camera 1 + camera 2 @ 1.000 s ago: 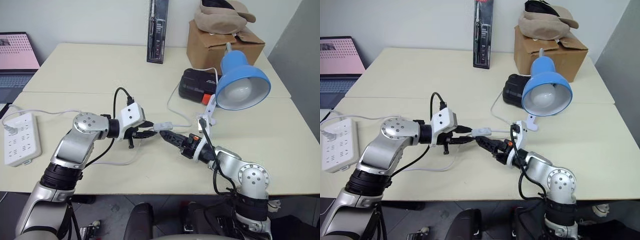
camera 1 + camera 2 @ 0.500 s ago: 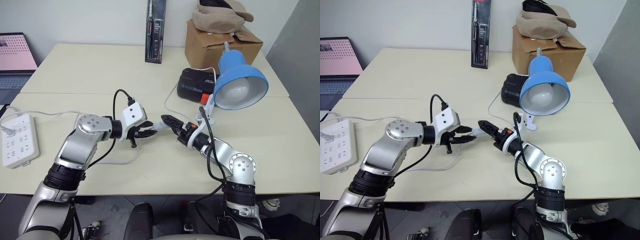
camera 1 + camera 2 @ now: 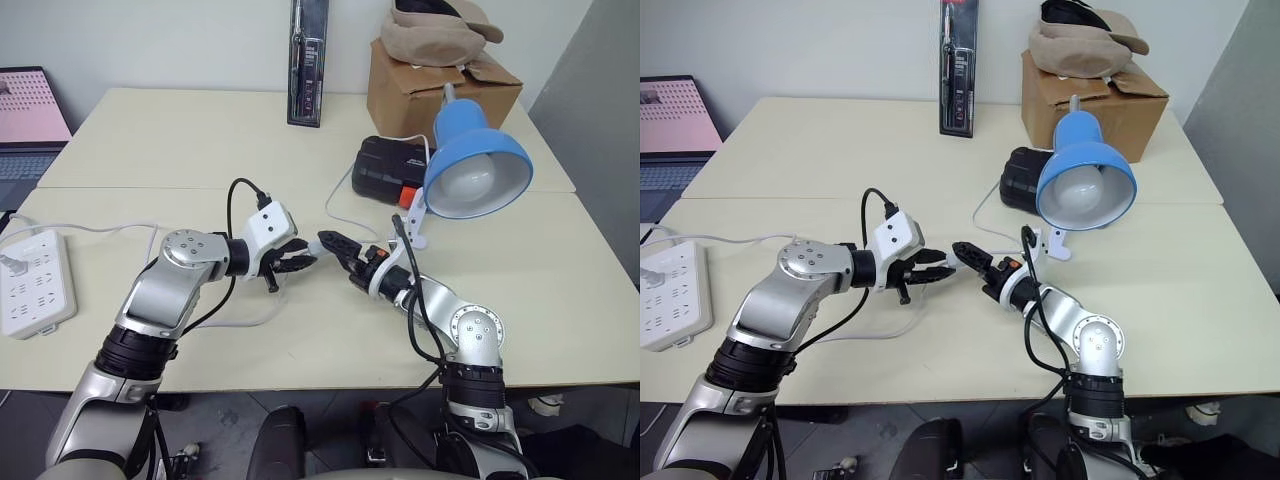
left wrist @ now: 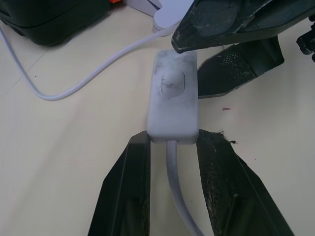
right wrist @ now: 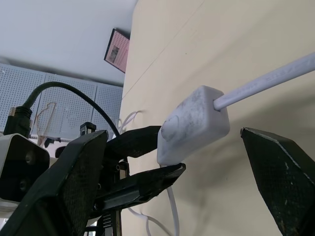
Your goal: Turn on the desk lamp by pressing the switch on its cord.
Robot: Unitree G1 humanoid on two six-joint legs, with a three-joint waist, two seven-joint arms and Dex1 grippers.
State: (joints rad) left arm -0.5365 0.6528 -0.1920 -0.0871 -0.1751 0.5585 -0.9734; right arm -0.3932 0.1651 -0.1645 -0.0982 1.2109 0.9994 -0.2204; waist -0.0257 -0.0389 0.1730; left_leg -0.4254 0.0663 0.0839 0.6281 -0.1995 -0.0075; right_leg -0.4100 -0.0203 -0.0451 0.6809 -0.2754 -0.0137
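Cream tabletop [image 3: 180, 140] is lying mostly bare behind the arms; near its middle the left gripper [image 4: 172, 162] is clenching the switch [image 4: 173, 101] between its two fingers, above the surface. Compared with a second ago, the right gripper [image 3: 335, 245] is sitting closer, fingers spread wide either side of the switch's far end, one fingertip [image 4: 231, 19] hanging just over the rocker. Cord [image 4: 88, 78] is trailing toward the unlit desk lamp [image 3: 475, 165], whose clip base is partly hidden behind the right arm.
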